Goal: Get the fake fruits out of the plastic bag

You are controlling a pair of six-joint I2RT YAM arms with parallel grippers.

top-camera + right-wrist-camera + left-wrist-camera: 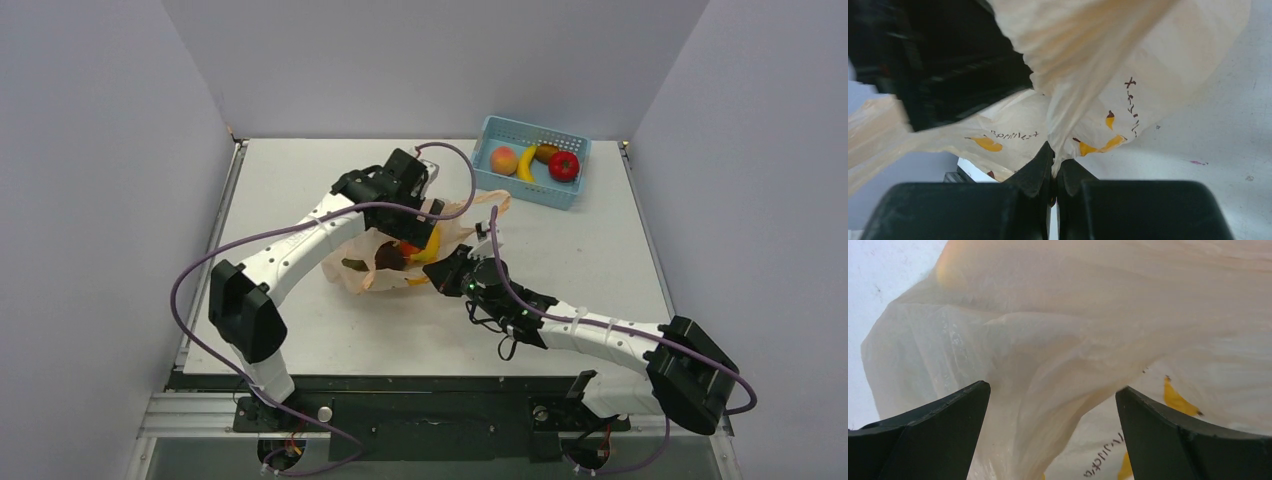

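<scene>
The pale-orange plastic bag [462,228] lies crumpled mid-table. Through it show fake fruits: a dark plum [388,258], something red [408,247], a yellow piece [431,245] and a dull-green shape [352,266]. My left gripper [424,212] hangs over the bag's top. In the left wrist view its fingers [938,430] stand wide open astride a raised fold of the bag [1073,330], not pinching it. My right gripper [448,268] is at the bag's near right edge. The right wrist view has it [1054,160] shut on a bunched strip of the bag [1108,60].
A blue basket [500,132] stands at the back right, holding a peach-coloured fruit [503,160], a banana [526,163], a shiny red fruit [564,166] and a brownish one [546,152]. The left gripper is close to the right gripper.
</scene>
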